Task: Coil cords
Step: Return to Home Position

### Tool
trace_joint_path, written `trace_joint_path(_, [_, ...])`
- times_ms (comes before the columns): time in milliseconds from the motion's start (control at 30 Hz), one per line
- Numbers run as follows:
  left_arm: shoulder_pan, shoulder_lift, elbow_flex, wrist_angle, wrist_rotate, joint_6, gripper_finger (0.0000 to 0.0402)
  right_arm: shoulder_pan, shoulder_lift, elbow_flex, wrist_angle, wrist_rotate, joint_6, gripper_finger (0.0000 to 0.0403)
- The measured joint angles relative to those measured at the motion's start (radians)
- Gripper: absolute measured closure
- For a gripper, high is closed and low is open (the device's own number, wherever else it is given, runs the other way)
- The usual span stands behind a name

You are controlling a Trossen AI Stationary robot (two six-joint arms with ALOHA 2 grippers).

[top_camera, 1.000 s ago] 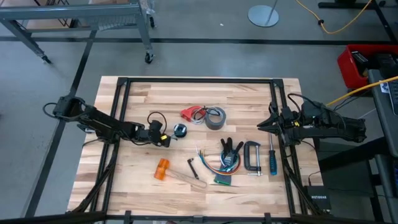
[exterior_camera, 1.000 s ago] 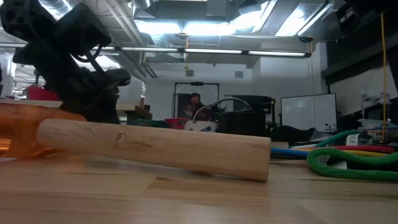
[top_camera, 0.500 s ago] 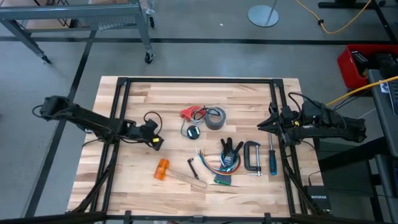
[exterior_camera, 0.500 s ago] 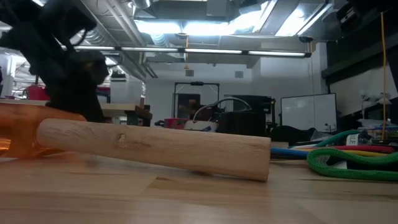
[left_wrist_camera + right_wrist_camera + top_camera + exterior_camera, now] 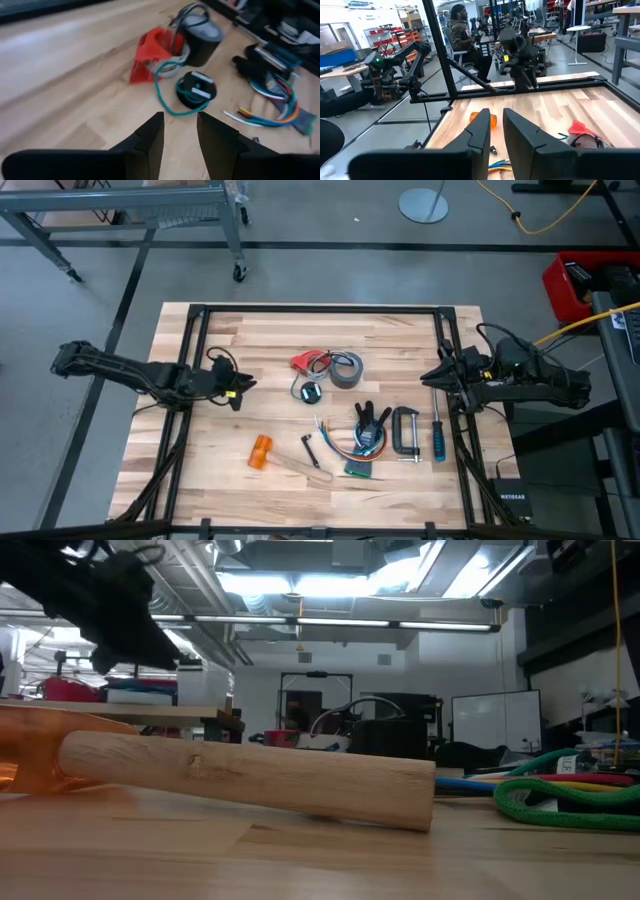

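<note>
You are looking down on a wooden table (image 5: pixel 260 330). Your left gripper (image 5: pixel 238 386) is hovering over the table's left side, fingers parted, holding nothing. The cords are lying mid-table: a black round puck (image 5: pixel 311 392) with its thin cable, just beside the red plastic piece (image 5: pixel 303 362) and grey tape roll (image 5: pixel 347 369). Your right gripper (image 5: pixel 437 376) is waiting at the right edge, fingers slightly apart, empty.

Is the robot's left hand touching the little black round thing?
Apart. The high view shows bare table between the left gripper and the black puck; the left wrist view shows its empty fingers short of it.
</note>
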Motion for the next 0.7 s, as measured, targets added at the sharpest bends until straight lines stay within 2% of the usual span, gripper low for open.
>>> trace_joint_path(100, [-0.02, -0.066, 0.0, -0.029, -0.018, 0.047, 0.0292, 0.0, -0.002, 0.0, -0.005, -0.003, -0.001, 0.0347])
trace_joint_path(333, [-0.064, -0.241, -0.018, -0.11, -0.137, 0.13, 0.0292, 0.0, -0.072, 0.0, -0.007, -0.01, -0.002, 0.0347])
trace_joint_path(567, [-0.117, -0.382, -0.118, -0.06, -0.131, 0.232, 0.0292, 0.0, -0.174, 0.0, -0.016, -0.005, 0.003, 0.0347])
trace_joint_path(700, [-0.144, -0.433, -0.196, 0.089, -0.102, 0.336, 0.0292, 0.0, -0.206, 0.0, -0.028, -0.003, 0.003, 0.0347])
